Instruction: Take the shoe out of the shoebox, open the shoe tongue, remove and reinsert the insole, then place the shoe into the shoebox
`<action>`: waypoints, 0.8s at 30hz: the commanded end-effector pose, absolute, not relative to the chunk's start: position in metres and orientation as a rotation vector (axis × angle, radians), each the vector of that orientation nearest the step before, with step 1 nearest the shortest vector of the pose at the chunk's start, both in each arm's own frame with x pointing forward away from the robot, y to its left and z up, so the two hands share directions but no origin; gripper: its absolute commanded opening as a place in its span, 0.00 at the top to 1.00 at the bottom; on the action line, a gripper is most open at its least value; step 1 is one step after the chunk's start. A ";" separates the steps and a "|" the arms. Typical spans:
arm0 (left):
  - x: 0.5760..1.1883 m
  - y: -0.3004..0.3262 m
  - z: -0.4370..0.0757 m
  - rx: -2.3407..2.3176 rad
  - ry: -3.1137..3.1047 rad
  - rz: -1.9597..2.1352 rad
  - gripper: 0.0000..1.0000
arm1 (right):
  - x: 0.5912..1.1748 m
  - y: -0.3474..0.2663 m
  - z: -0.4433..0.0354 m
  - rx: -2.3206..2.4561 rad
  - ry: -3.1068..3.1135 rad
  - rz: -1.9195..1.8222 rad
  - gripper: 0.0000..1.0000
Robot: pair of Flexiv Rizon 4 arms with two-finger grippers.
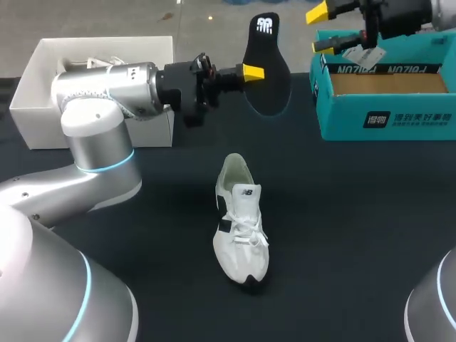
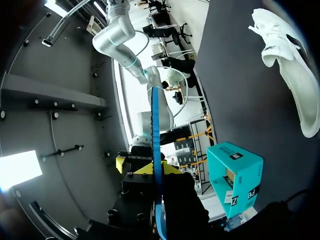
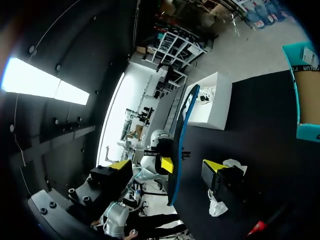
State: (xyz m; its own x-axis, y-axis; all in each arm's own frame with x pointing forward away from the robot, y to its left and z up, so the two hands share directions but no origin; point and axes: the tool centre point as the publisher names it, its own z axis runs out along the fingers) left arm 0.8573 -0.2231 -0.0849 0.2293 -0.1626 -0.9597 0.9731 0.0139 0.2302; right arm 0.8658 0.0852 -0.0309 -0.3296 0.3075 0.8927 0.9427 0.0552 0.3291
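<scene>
Upper right, teal shoebox [image 1: 385, 121] shows its brown floor; right gripper [image 1: 318, 30] by its upper-left corner, fingers apart. White box [image 1: 35, 121], upper left, holds something white. Shoe [image 1: 241, 224] at centre frame: long axis vertical, toe toward lower edge; left gripper [image 1: 253, 71] clamps insole [image 1: 271, 89], upper centre.

Head camera looks down; both wrist cameras face the insole [image 2: 154, 130].
</scene>
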 end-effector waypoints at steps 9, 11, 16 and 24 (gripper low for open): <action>0.851 -0.209 -0.060 1.154 0.969 -1.175 1.00 | 0.809 0.064 -0.050 -1.326 -1.638 -1.379 0.00; 0.852 -0.209 -0.060 1.115 1.040 -1.226 1.00 | 0.808 0.065 -0.050 -1.325 -1.631 -1.393 0.00; 0.855 -0.209 -0.061 1.080 1.097 -1.269 1.00 | 0.808 0.065 -0.050 -1.325 -1.631 -1.393 0.00; 0.855 -0.209 -0.061 1.080 1.097 -1.269 1.00 | 0.808 0.065 -0.050 -1.325 -1.631 -1.393 0.00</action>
State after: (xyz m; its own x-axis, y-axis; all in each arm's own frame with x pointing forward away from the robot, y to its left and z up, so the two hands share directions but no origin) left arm 0.8553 -0.2090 -0.0609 0.0011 -0.1607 -0.9870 0.9999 0.0143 -0.0012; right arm 0.8070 0.0643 -0.0496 -0.3134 0.2955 0.9024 0.9376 -0.0546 0.3435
